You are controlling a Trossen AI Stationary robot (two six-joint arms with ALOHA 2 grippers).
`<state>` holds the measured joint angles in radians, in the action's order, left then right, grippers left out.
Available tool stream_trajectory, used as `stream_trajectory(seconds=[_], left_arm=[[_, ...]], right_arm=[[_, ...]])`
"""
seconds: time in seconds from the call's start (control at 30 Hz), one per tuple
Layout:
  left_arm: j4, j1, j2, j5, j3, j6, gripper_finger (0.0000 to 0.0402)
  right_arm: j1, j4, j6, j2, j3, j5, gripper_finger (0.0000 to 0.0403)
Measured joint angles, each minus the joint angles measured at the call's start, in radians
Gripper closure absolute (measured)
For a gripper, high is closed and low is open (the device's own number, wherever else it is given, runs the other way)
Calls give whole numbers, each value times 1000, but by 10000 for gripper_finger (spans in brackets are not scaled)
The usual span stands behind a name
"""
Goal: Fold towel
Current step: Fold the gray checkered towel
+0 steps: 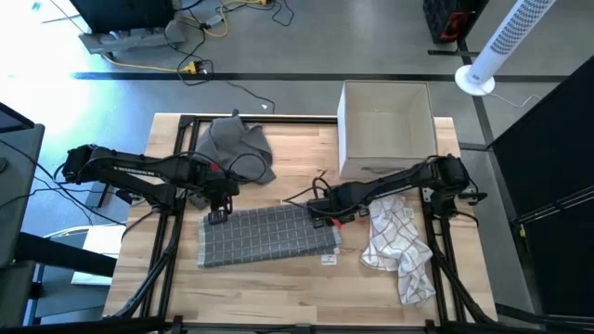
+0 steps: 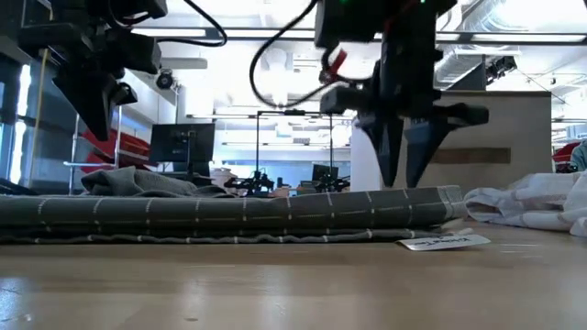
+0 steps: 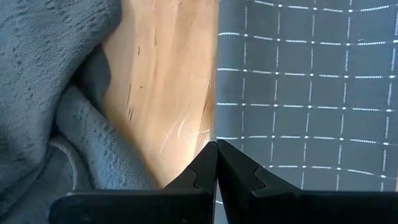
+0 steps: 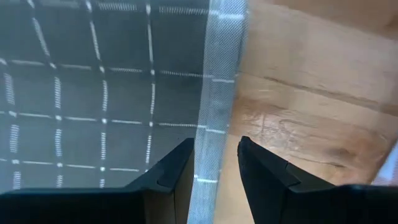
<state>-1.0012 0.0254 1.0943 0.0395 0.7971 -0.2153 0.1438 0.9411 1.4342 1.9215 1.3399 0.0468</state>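
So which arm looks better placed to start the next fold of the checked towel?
Probably the right: the right gripper hangs open straddling the checked towel's pale edge. The left gripper is shut above the opposite edge.

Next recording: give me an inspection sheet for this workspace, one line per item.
Surface: wooden table, bare at the front.
Job's things: grey checked towel lying flat, folded, label at its corner.
Clutter: plain grey cloth bunched at back; white patterned cloth crumpled on the right; white box at back.
Grippers: left gripper shut, above the towel's back left edge; right gripper open, straddling the towel's right hem.
Cables: loose cables on the floor behind the table.
Surroundings: white tower fan at upper right.
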Motion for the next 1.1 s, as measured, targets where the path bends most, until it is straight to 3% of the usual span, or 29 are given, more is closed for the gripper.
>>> stream_trajectory(seconds=[0.43, 0.77, 0.83, 0.97, 1.1], left_arm=[[3, 1, 0, 14, 0, 26, 401], [3, 2, -2, 14, 0, 0, 401], [4, 2, -3, 15, 0, 0, 401], [7, 1, -3, 26, 0, 0, 401], [14, 1, -2, 19, 0, 12, 401]], right_arm=[[-21, -46, -28, 11, -21, 47, 292], [-42, -220, -83, 7, -151, -84, 295], [-42, -218, -96, 6, -154, -84, 314], [-36, -183, -134, 6, -154, -56, 389], [-36, -99, -135, -29, -161, -39, 399]])
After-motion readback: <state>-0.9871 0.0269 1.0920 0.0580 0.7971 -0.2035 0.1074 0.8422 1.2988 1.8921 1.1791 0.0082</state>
